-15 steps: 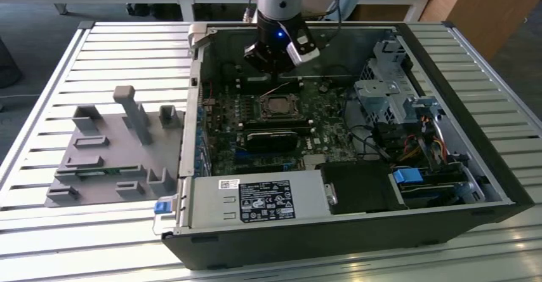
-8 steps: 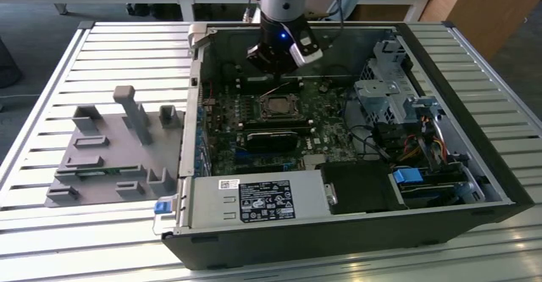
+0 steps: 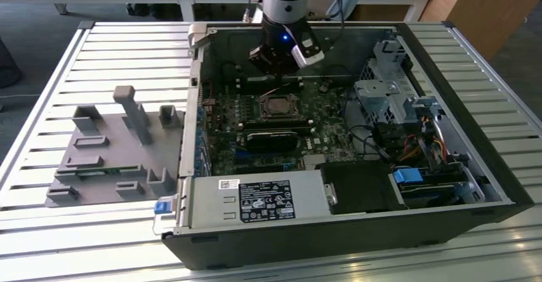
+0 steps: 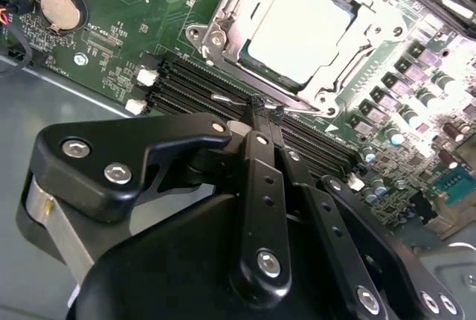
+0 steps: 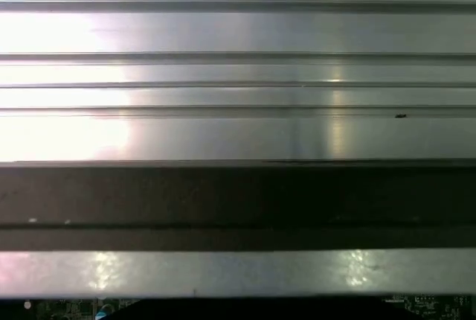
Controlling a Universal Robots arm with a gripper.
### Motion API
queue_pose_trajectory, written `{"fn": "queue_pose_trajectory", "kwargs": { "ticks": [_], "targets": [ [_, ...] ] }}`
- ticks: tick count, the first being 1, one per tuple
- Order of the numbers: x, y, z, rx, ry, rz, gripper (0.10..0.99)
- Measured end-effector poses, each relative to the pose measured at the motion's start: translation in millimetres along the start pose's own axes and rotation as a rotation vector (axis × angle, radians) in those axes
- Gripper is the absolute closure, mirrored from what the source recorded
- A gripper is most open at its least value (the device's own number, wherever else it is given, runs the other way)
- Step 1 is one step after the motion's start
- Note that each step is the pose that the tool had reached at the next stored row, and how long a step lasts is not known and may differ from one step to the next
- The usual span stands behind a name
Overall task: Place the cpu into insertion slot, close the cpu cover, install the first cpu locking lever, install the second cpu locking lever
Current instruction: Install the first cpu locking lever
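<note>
The gripper [image 4: 260, 104] hangs inside the open computer case [image 3: 474, 221], low over the green motherboard [image 4: 111, 30]. In the second wrist view its black fingers [image 4: 256, 115] are drawn together to a narrow tip that pinches a thin wire-like locking lever [image 4: 227, 100], which runs out sideways from the fingertips, just over the long black memory slots [image 4: 193, 85].

Just beyond the fingertips lies the insertion slot [image 4: 223, 26] with the cpu [image 4: 297, 26] seated in it, dull silver face up. The cpu cover [image 4: 338, 78] lies flat around the chip, its window framing the metal face. A round coin battery [image 4: 61, 7] sits on the board well off to one side of the gripper.

In the exterior view the gripper [image 3: 280, 72] stands just behind the socket [image 3: 275, 107], near the case's far wall. A grey fixture block [image 3: 114, 155] rests on the slatted metal table [image 3: 68, 231], well apart on the exterior view's left.

The first wrist view takes in the table's slats [image 5: 238, 74].
</note>
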State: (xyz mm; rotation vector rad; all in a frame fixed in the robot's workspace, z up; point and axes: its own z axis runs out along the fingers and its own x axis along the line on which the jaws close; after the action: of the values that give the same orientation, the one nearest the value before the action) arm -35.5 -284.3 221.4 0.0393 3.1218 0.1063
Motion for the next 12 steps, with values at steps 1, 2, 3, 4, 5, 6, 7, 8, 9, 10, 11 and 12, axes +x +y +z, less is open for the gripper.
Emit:
{"fn": "queue_pose_trajectory", "kwargs": {
  "ticks": [1, 2, 3, 4, 5, 6, 7, 8, 9, 10, 11, 12],
  "targets": [
    [-0.4, 0.3, 0.6, 0.000, 0.0000, 0.000, 0.980],
    [-0.7, 0.7, 1.2, 0.000, 0.0000, 0.000, 0.980],
    [-1.1, 1.0, 1.7, 0.000, 0.0000, 0.000, 0.980],
    [-1.6, 1.3, 2.3, 0.000, 0.0000, 0.000, 0.980],
    [-2.0, 1.5, 2.8, 0.000, 0.0001, 0.000, 0.980],
    [-2.4, 1.7, 3.3, 0.000, 0.0001, 0.000, 0.980],
    [-2.9, 1.9, 3.8, 0.000, 0.0000, 0.000, 0.980],
    [-3.4, 1.9, 4.2, 0.000, 0.0001, 0.000, 0.980],
    [-3.8, 2.0, 4.7, 0.000, 0.0000, 0.000, 0.980],
    [-4.5, 2.0, 5.2, 0.000, 0.0001, 0.000, 0.980],
    [-5.2, 2.0, 5.6, 0.000, 0.0000, 0.000, 0.980],
    [-6.0, 2.0, 6.0, 0.000, 0.0001, 0.000, 0.980]
  ]
}}
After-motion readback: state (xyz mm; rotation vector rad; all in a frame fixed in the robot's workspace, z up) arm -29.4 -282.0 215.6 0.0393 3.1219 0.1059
